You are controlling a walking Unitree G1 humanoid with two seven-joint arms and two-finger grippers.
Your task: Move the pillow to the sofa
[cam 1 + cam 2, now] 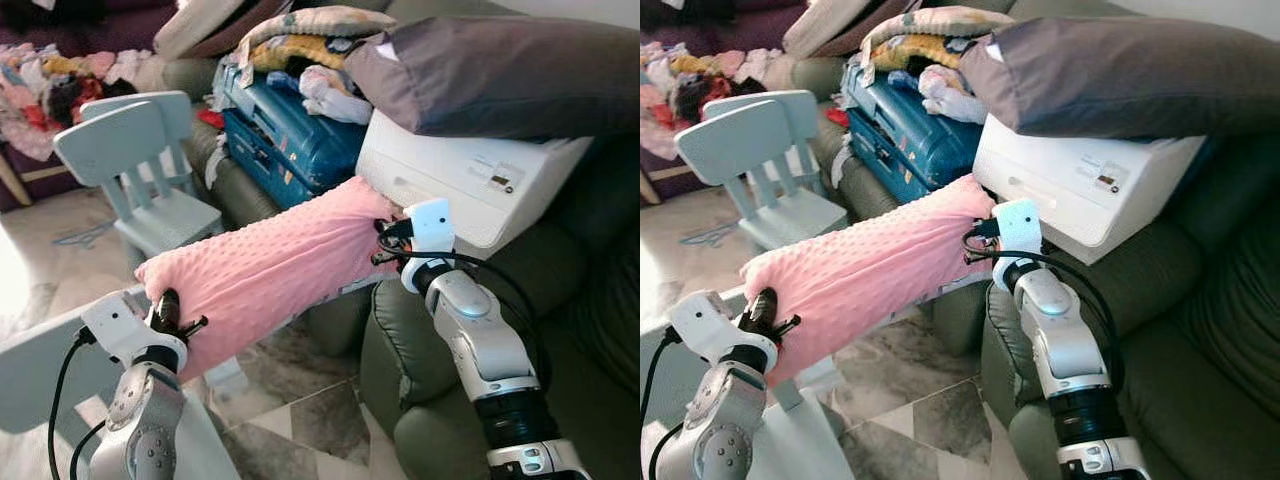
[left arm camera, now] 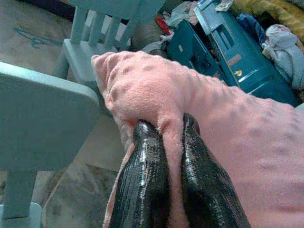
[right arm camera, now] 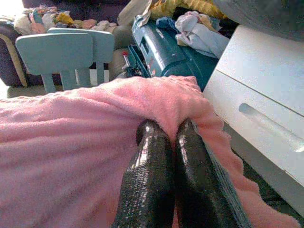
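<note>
Left eye view shows the big green sofa (image 1: 590, 330) on the robot's right side. It is very full. A white box with a small screen (image 1: 470, 175) sits on it, and a grey pillow (image 1: 500, 75) lies on top of that box. A blue suitcase (image 1: 285, 140) leans next to the box, with clothes piled on it. Two small light blue chairs (image 1: 140, 150) stand on the floor (image 1: 300, 400) to the left.

The pink bumpy pillow (image 1: 270, 265) is up in the air between the two arms. It hangs over the floor, and its right end is just beside the white box and the sofa's edge. It is not resting on the sofa.

The left tool (image 2: 166, 137) is closed on the pillow's left end, pinching the soft cloth between its two black fingers. The right tool (image 3: 166, 130) is closed on the pillow's right end the same way.

So the picking up looks done. I think the robot must bring the pillow over the sofa, find a free spot, set it down and let go.
</note>
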